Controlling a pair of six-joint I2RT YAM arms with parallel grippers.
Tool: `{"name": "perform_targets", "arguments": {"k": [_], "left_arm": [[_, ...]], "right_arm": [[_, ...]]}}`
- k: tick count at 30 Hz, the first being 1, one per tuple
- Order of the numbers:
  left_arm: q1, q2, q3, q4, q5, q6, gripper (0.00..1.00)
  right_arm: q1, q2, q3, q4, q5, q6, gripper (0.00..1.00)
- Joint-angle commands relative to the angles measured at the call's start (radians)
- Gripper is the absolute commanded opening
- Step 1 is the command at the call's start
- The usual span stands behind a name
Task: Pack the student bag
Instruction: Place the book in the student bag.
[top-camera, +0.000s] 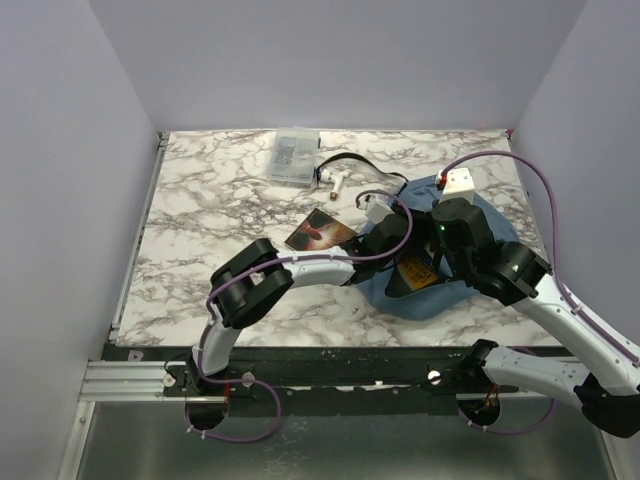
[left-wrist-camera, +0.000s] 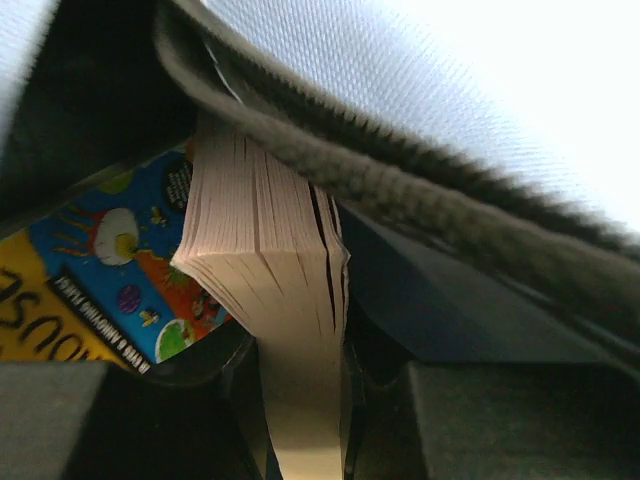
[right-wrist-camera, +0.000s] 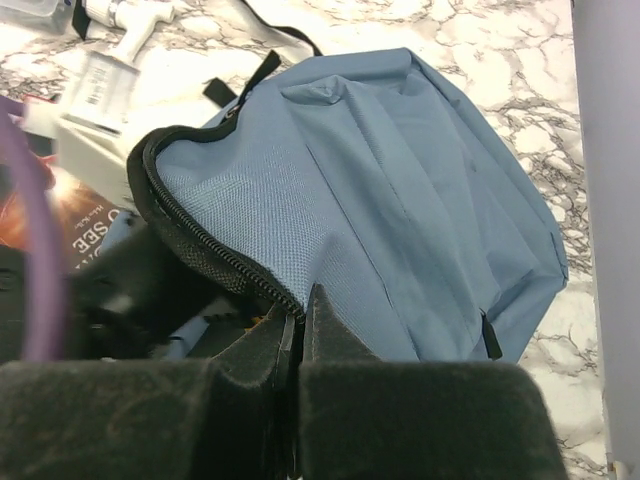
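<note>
The student bag (top-camera: 492, 232) lies at the right of the marble table, a dusty-blue backpack with its zip open toward the near side. My left gripper (top-camera: 403, 255) reaches into the opening, shut on a thick book (top-camera: 418, 275). The left wrist view shows the book's (left-wrist-camera: 265, 250) page block clamped in my left gripper (left-wrist-camera: 300, 400), its bright cover to the left and the bag's zip edge (left-wrist-camera: 400, 190) arching over it. My right gripper (right-wrist-camera: 300, 318) is shut on the bag's (right-wrist-camera: 400, 190) zip edge, which it holds raised.
A second book (top-camera: 320, 232) with a dark cover lies left of the bag. A small clear plastic box (top-camera: 293, 157) sits at the back, with a white item (top-camera: 335, 180) and the bag's black strap (top-camera: 352, 160) beside it. Walls close in at left, right and back.
</note>
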Motion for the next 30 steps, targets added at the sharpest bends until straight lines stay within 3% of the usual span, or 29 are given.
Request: {"name": "perform_targets", "arguments": {"k": [1, 5, 10, 18, 24, 27, 30], "left_arm": [[-0.038, 0.095, 0.157, -0.025, -0.063, -0.035, 0.06], [-0.036, 0.119, 0.160, -0.059, -0.008, -0.054, 0.34], [-0.032, 0.063, 0.135, -0.136, 0.069, -0.038, 0.62], [0.007, 0.009, 0.076, -0.336, 0.182, -0.100, 0.63], [0.043, 0.067, 0.199, -0.485, 0.315, -0.065, 0.64], [0.030, -0.014, 0.133, -0.482, 0.247, 0.012, 0.67], [0.038, -0.106, 0.075, -0.479, 0.268, 0.118, 0.70]], "right_arm": [[0.002, -0.038, 0.047, 0.037, -0.005, 0.038, 0.00], [0.002, -0.050, 0.030, 0.044, 0.002, 0.022, 0.00], [0.002, -0.053, 0.008, 0.052, 0.003, 0.024, 0.00], [0.002, -0.060, -0.025, 0.052, 0.007, 0.032, 0.00], [0.002, -0.054, -0.042, 0.044, 0.017, 0.047, 0.00], [0.002, -0.058, -0.049, 0.037, 0.043, 0.052, 0.00], [0.002, -0.065, -0.068, 0.033, 0.086, 0.065, 0.00]]}}
